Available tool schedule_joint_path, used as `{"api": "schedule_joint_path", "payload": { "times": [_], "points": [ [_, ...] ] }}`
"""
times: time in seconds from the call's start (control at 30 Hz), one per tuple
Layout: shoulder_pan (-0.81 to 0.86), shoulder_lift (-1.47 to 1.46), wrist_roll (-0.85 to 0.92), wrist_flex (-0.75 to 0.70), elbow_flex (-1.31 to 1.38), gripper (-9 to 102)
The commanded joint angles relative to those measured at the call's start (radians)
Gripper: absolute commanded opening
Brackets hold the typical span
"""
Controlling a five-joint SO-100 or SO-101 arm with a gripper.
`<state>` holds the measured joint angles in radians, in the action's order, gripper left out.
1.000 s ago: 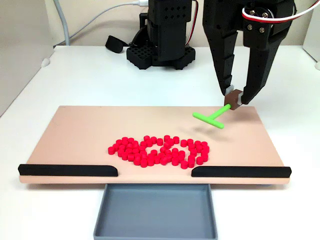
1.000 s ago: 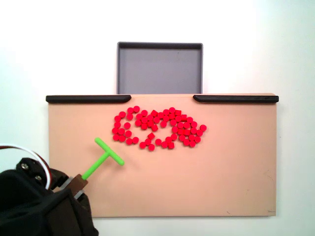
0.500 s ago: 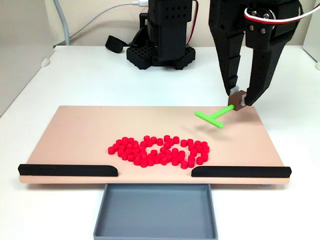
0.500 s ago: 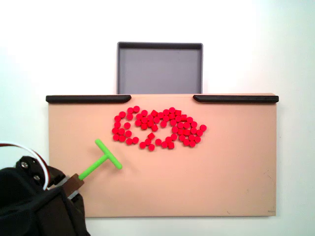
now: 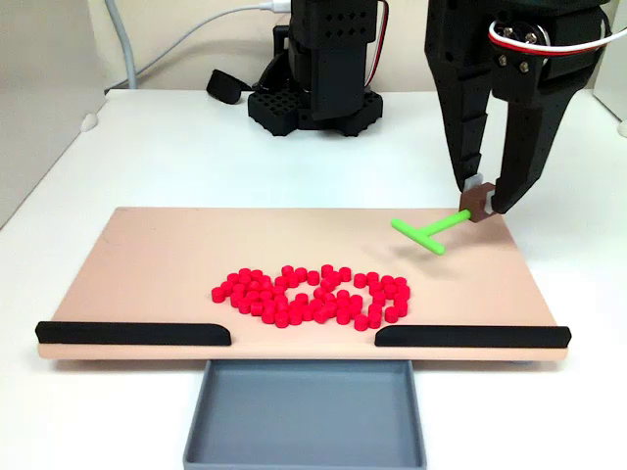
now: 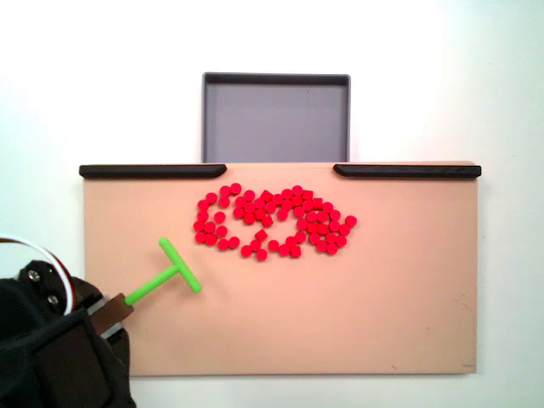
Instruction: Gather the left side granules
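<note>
White table, tan board [image 5: 147, 255]. Granules [image 5: 312, 296] clustered mid-board, well apart from the green T-pusher [image 5: 429, 231]. Gripper [image 5: 480, 201] clamped on pusher's brown handle. A fixed view adds the arm base [image 5: 318, 69]; another shows the whole grey tray [image 6: 275, 117].

A tan board [image 5: 176, 264] [image 6: 382, 297] is being supported by a white table [image 5: 147, 157] [image 6: 425, 85]. Two black strips are being carried along one long edge of the board, one [image 5: 132, 334] [image 6: 406, 171] to each side [image 5: 472, 337] [image 6: 153, 171], with a gap being left between them. A shallow grey tray [image 5: 304, 455] [image 6: 275, 82] is being kept just beyond that gap, against the board's edge. A green T-shaped pusher [image 5: 427, 231] [image 6: 168, 271] is being held above the board, with its crossbar pointing toward the middle. A white cable [image 5: 186, 44] is being shown behind the table in a fixed view.
</note>
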<state>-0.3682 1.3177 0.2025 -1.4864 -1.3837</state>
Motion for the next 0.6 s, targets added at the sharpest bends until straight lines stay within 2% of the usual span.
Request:
{"api": "schedule_joint_path", "payload": {
  "times": [0.0,0.57],
  "points": [
    [-0.014,0.002,-0.032,-0.002,0.044,0],
    [-0.015,-0.055,-0.146,-0.002,0.095,0]
  ]
}}
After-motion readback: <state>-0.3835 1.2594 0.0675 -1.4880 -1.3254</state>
